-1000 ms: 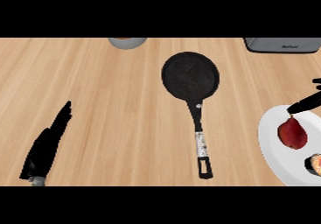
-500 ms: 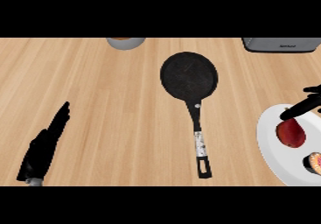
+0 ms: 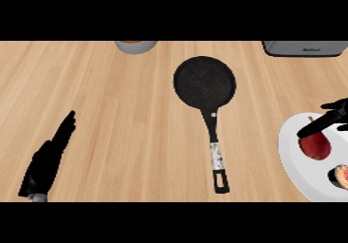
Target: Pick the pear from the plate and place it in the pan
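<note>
Black right hand (image 3: pixel 339 113) fingers curled, a fingertip touching red pear (image 3: pixel 315 146) on plate (image 3: pixel 294 156), left hand (image 3: pixel 49 159) fingers straight

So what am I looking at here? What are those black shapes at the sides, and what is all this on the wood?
You are looking steeply down from the robot's head at a wooden counter. The black shape at lower left is its left robot hand, open and resting. At the right edge its right robot hand reaches down to a red pear on a white plate, fingers at the pear's top; it is not lifted yet. A sushi roll lies beside it. The black pan in the middle holds nothing.
</note>
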{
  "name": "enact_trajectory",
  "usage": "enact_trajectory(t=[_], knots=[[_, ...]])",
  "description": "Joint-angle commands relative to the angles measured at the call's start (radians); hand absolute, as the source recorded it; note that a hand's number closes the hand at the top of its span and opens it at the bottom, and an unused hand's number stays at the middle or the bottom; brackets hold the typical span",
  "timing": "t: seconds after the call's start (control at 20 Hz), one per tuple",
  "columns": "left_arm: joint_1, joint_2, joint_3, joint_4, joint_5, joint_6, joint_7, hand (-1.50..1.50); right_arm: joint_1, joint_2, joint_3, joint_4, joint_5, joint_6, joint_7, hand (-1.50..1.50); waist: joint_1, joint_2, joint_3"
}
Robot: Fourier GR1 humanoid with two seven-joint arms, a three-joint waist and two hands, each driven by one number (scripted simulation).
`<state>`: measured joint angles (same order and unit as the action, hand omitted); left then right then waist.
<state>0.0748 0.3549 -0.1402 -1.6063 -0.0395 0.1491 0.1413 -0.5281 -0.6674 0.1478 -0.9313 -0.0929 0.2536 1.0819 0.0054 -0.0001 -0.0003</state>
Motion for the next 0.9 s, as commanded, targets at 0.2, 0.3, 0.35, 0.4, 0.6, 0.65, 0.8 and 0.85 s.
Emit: enact_trajectory(t=[0.2, 0.3, 0.35, 0.4, 0.6, 0.65, 0.8, 0.85], knots=[[-0.038, -0.035, 0.007, 0.015, -0.038, -0.002, 0.041, 0.00, 0.016, 0.010, -0.004, -0.007, 0.031, 0.037, 0.120, -1.50, -0.005, -0.001, 0.000], [0.011, -0.059, 0.000, 0.034, -0.050, 0.007, -0.035, 0.00, 0.032, 0.062, 0.012, -0.019, 0.038, 0.005, 0.124, -1.50, -0.004, -0.001, 0.000], [-0.018, -0.014, 0.038, -0.017, -0.020, -0.034, 0.013, 0.00, 0.022, 0.060, 0.007, 0.033, 0.064, -0.005, 0.083, -1.50, 0.000, 0.000, 0.000], [0.031, -0.020, 0.025, -0.046, -0.027, -0.042, 0.005, 0.00, 0.033, 0.074, -0.011, 0.021, 0.059, -0.017, 0.082, -1.50, 0.001, -0.001, 0.000], [0.002, -0.042, 0.067, 0.026, -0.033, -0.048, -0.028, 0.00, 0.047, 0.088, -0.032, 0.044, 0.121, -0.051, -0.004, 1.50, -0.001, 0.001, 0.000], [-0.063, -0.055, 0.056, 0.007, -0.044, -0.046, 0.053, 0.00, 0.003, 0.100, -0.049, 0.051, 0.122, -0.058, 0.010, 1.50, -0.001, 0.001, 0.000], [-0.007, -0.065, 0.037, -0.017, -0.067, -0.050, 0.037, 0.00, 0.021, 0.118, -0.080, 0.122, 0.143, -0.084, -0.076, 1.50, 0.003, 0.001, 0.001], [-0.005, -0.078, 0.047, 0.030, -0.079, -0.033, -0.029, 0.00, 0.029, 0.159, -0.067, 0.078, 0.155, -0.130, -0.035, 1.50, 0.001, 0.001, 0.000]])
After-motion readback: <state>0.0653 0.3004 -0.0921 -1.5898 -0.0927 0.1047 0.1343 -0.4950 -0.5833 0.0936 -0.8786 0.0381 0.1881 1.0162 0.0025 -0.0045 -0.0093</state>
